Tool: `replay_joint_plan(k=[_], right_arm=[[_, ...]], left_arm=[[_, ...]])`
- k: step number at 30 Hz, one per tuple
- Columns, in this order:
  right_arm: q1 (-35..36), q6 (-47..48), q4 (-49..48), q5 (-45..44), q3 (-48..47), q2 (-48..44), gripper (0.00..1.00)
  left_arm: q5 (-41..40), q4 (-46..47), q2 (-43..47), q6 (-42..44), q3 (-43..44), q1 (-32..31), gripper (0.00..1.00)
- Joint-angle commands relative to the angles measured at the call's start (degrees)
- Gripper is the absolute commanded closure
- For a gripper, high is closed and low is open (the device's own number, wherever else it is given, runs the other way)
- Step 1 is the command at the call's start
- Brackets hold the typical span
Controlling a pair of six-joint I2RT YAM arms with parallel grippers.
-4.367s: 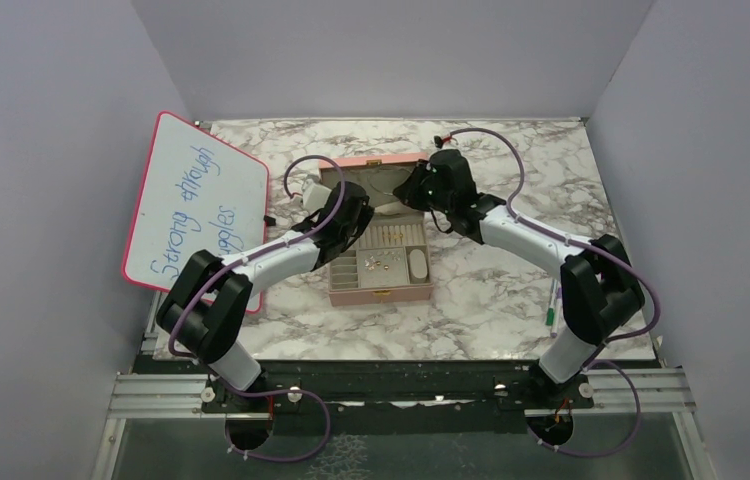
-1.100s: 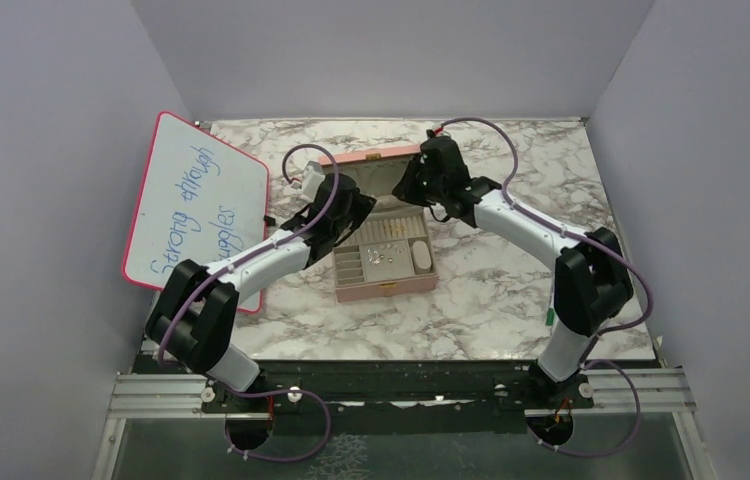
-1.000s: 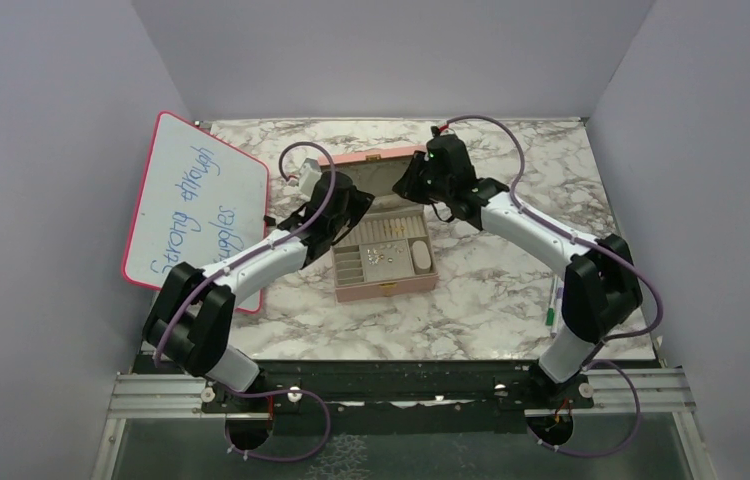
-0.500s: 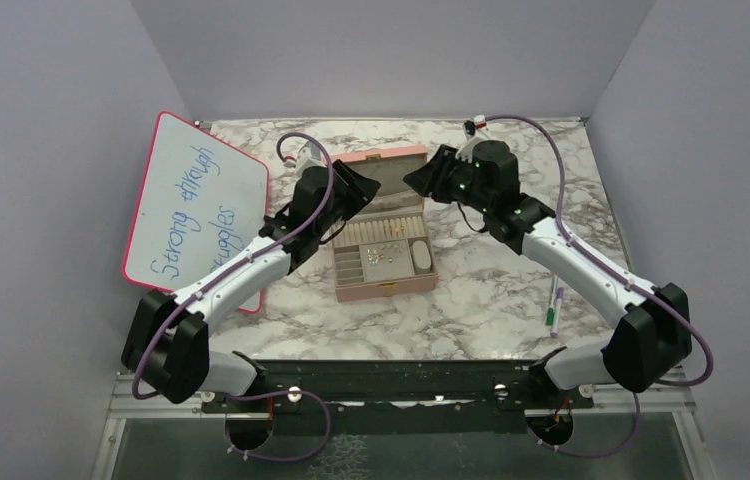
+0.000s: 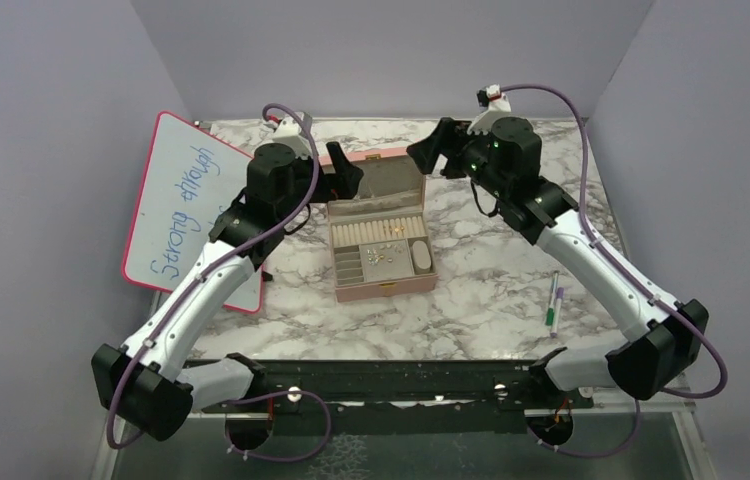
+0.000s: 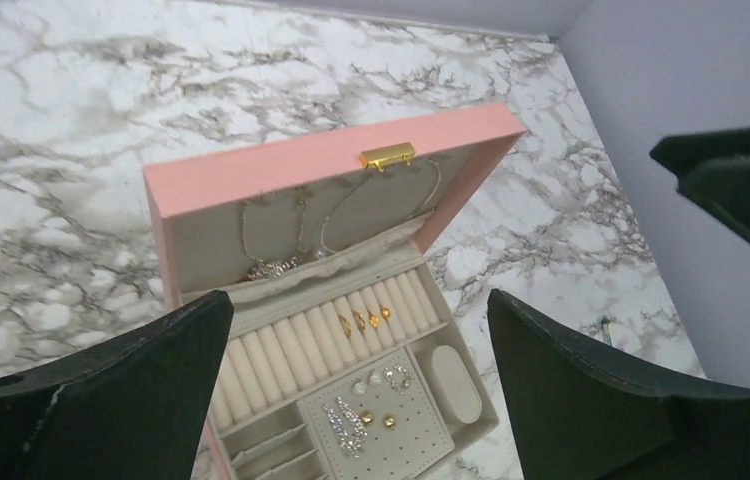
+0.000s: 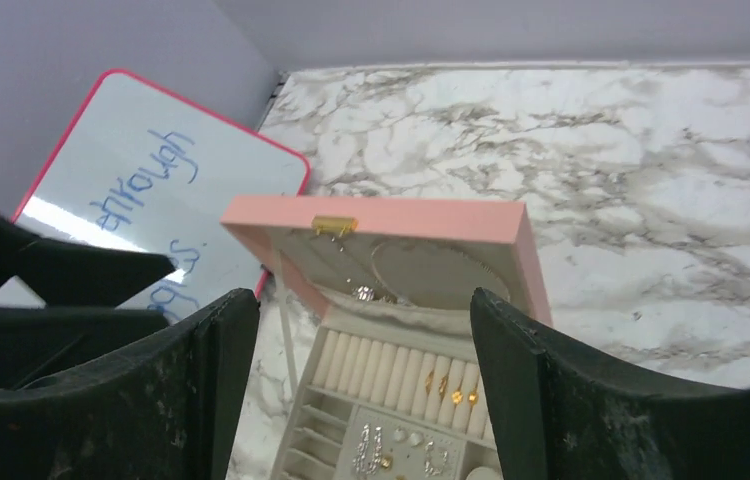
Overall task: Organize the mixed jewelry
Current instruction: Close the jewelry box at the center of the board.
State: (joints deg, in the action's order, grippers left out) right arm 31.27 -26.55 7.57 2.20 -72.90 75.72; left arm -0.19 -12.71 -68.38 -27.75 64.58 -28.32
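Mixed jewelry [image 6: 366, 400] is sitting inside a pink box [image 6: 281, 175] that is standing open on the marble table [image 6: 51, 90]. Tiny gold rings [image 6: 361, 320] are poking out of the soft cream rolls. Just in front of them, on a dotted pad, little round earrings [image 6: 379, 379] are shining, some silver and some gold. A sparkly silver pair [image 6: 344, 417] is lying beside them. Thin chains [image 6: 351, 210] are hanging inside the raised lid, and a glittery bunch [image 6: 271, 267] is resting at the bottom of it. Every piece is looking very small next to the box.

The left gripper [image 6: 359, 296] is hanging up over the box with its two black fingers [image 6: 121, 390] spread wide apart, holding nothing. In its own camera the jewelry is showing in the gap between the fingers, touching neither one. The right gripper [image 7: 363, 295] is hanging up high too, its fingers [image 7: 571, 400] wide apart and holding nothing, with the box showing between them. A whiteboard [image 7: 141, 170] with blue writing is leaning off to one side of those fingers. A green-and-white pen [image 5: 554, 305] is lying on the table, well apart from all the fingers.
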Motion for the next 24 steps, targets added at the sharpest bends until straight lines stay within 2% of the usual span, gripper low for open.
replay_joint_plan(k=[1, 6, 12, 15, 19, 24], right_arm=[[-0.24, 5.82, 4.97, -8.20, -9.55, 6.63, 0.17], [-0.73, 7.61, 7.77, -9.57, -19.29, 16.04, 0.17], [-1.42, 7.98, 14.26, -5.22, -30.78, 27.40, 0.17], [-1.47, 7.74, 16.31, -3.37, -33.22, 30.88, 0.18], [-1.55, 7.82, 20.02, -1.34, -35.73, 34.23, 0.26], [-1.55, 8.46, 23.52, 2.17, -34.44, 33.85, 0.31]], left_arm=[[3.79, -3.96, 3.36, 8.67, 4.93, 1.85, 0.01], [0.71, -5.76, 2.94, 9.60, 8.52, 3.49, 0.01], [-1.38, -8.02, 0.41, 7.13, 12.62, 6.54, 0.01], [-0.13, -7.49, -0.23, 6.15, 12.94, 7.70, 0.01], [2.35, -7.12, -1.08, 4.97, 12.35, 9.00, 0.01], [6.43, -7.07, -1.93, 4.21, 11.18, 10.39, 0.01]])
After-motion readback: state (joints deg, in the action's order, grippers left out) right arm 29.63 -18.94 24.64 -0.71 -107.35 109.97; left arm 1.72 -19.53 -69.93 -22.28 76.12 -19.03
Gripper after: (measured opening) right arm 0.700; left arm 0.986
